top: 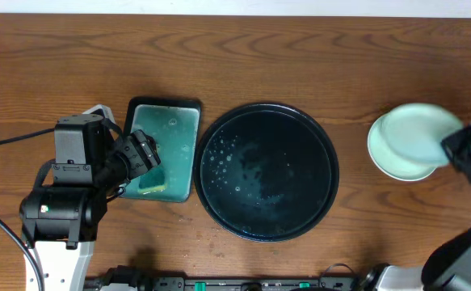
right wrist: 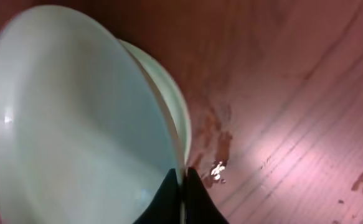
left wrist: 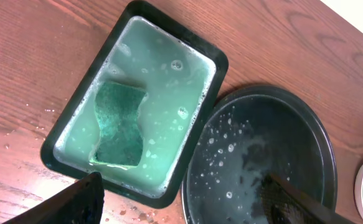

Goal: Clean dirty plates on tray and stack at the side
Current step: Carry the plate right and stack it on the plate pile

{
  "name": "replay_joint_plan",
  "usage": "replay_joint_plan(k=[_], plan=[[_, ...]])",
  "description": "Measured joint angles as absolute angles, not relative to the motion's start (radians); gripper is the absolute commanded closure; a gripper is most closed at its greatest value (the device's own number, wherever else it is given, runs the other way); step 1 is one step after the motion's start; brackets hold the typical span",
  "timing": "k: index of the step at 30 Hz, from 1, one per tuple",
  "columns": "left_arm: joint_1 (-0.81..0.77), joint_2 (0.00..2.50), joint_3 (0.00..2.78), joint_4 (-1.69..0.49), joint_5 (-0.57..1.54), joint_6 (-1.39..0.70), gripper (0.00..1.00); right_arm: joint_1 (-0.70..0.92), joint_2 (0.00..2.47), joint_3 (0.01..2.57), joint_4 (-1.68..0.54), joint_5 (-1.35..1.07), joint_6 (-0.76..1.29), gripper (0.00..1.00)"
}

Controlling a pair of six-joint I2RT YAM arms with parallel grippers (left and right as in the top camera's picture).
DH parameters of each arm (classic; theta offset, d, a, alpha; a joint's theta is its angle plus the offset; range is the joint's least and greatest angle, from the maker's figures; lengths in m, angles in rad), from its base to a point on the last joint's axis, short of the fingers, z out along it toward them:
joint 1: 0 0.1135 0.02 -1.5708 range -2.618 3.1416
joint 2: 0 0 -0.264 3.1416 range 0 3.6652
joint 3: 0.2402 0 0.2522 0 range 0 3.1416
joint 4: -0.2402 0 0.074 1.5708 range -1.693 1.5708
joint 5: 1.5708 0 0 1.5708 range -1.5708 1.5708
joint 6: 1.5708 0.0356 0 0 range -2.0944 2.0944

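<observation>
The round black tray lies mid-table, wet with droplets and bare of plates; it also shows in the left wrist view. At the right, my right gripper is shut on the rim of a pale mint plate, held tilted over a stack of plates. In the right wrist view my right gripper pinches the plate's rim, with the stack's edge behind. My left gripper is open and empty over the rectangular tray; its fingers spread wide.
A small rectangular black tray of teal soapy water holds a green sponge, left of the round tray. Water drops lie on the wood near it and near the stack.
</observation>
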State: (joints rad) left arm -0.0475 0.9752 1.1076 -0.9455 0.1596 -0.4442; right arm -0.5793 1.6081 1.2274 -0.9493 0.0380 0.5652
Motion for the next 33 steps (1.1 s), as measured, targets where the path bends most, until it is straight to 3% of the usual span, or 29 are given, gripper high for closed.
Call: replay_joint_plan(k=[3,9,14,15,16,25,33], plan=[[-0.047,0.975,1.108,-0.946,0.160,-0.444,0.20,-0.585,1.644,1.188,-0.867,-0.051,0.515,0.50],[-0.047,0.975,1.108,-0.946,0.160,-0.444,0.20,-0.530,1.608,1.217,-0.913,-0.220,0.466,0.47],[-0.047,0.975,1.108,-0.945,0.160,-0.444,0.20,-0.394,1.416,1.256,-0.961,-0.380,0.355,0.42],[-0.047,0.975,1.108,-0.946,0.160,-0.444,0.20,-0.346,1.359,1.263,-0.970,-0.414,0.323,0.34],[-0.047,0.975,1.108,-0.945,0.160,-0.444,0.19,-0.304,1.311,1.269,-0.979,-0.442,0.299,0.01],[-0.047,0.975,1.108,-0.945,0.160,-0.444,0.19,0.127,1.065,1.282,-1.010,-0.556,0.185,0.01],[-0.047,0.975,1.108,-0.946,0.160,-0.444,0.20,0.207,1.041,1.281,-1.053,-0.520,0.158,0.01]])
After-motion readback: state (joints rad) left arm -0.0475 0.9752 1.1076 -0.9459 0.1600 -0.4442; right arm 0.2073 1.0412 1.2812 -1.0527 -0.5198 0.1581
